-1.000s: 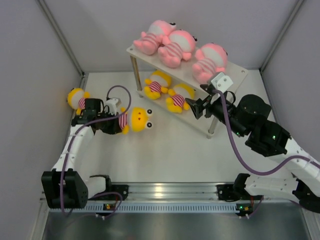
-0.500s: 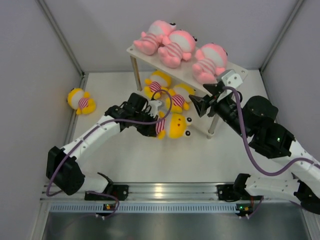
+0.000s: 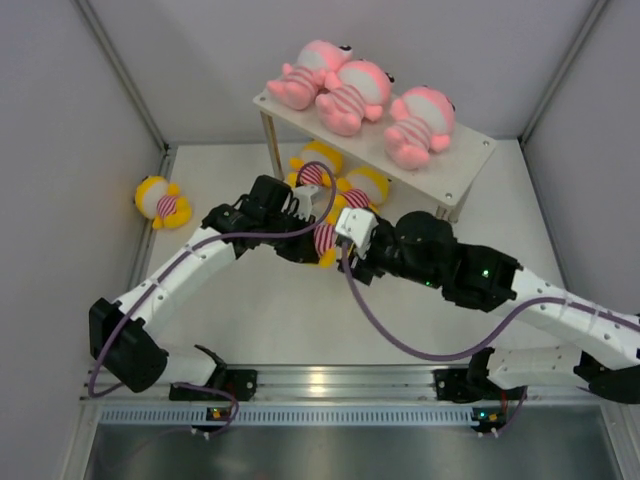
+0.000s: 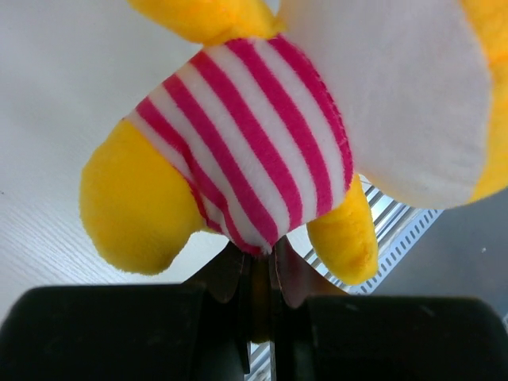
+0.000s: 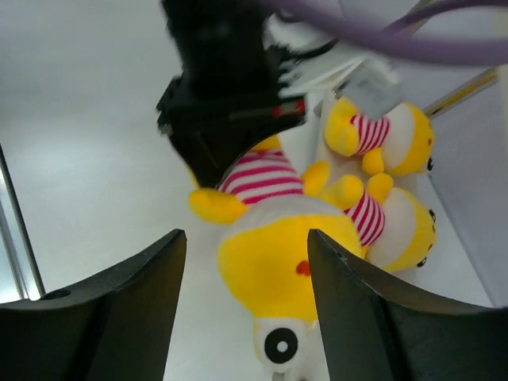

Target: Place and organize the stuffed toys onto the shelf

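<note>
My left gripper [image 3: 305, 240] is shut on the striped shirt of a yellow stuffed toy [image 3: 326, 243] and holds it in front of the shelf [image 3: 470, 155]. In the left wrist view the jaws [image 4: 258, 258] pinch the shirt of this toy [image 4: 262, 143]. My right gripper [image 3: 345, 250] is open right by the held toy. In the right wrist view its fingers [image 5: 246, 238] stand either side of the toy's head [image 5: 278, 262] without touching it. Three pink toys [image 3: 350, 90] lie on the top tier. Two yellow toys [image 3: 340, 178] lie on the lower tier. Another yellow toy [image 3: 163, 203] lies at the far left.
The shelf's thin metal legs [image 3: 268, 140] stand close behind both grippers. The two arms come close together at the table's middle. Grey walls [image 3: 60, 150] enclose the table on three sides. A metal rail [image 3: 330, 385] runs along the near edge.
My left gripper has carried the yellow toy from the left side to the shelf front. My right arm has swung left from beside the shelf to the held toy.
</note>
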`<state>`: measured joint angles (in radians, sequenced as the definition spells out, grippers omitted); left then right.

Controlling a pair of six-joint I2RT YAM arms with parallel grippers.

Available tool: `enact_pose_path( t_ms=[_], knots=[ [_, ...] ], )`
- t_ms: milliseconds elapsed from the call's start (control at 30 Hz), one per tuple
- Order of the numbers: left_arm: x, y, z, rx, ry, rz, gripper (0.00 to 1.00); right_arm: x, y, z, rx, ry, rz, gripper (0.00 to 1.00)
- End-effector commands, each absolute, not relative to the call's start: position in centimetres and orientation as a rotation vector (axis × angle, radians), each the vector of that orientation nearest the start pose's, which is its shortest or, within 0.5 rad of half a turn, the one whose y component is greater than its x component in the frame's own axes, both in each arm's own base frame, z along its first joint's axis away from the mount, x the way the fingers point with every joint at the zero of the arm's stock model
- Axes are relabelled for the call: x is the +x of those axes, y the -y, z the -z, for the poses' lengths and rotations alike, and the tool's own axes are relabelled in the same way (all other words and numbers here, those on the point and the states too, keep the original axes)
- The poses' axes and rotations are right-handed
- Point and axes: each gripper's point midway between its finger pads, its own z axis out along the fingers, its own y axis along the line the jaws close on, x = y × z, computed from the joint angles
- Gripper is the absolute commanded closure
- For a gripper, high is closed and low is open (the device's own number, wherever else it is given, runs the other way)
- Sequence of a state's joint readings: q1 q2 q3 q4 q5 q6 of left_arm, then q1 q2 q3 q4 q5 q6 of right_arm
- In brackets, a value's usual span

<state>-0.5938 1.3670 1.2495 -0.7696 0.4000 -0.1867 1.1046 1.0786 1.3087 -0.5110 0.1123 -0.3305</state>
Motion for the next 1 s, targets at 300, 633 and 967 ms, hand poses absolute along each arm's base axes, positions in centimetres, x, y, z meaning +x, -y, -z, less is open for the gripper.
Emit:
enact_pose_path(
  t_ms=[300,633,967],
  knots=[
    [22.4,24.0,-24.1,0.649,-2.337,0.932,1.00,19.6,-29.8,-29.0,-1.394,-1.390,-0.044,0.25],
    [20.5,24.9,-25.4,0.768,-2.268,1.077,1.00,22.5,-31.0,-27.0,-1.446,-1.314,0.231,0.24],
    [17.2,26.0,-27.2,0.919,-2.171,1.308,1.00,23.3,-32.5,-26.5,-1.492,-1.192,0.301,0.25]
  ],
)
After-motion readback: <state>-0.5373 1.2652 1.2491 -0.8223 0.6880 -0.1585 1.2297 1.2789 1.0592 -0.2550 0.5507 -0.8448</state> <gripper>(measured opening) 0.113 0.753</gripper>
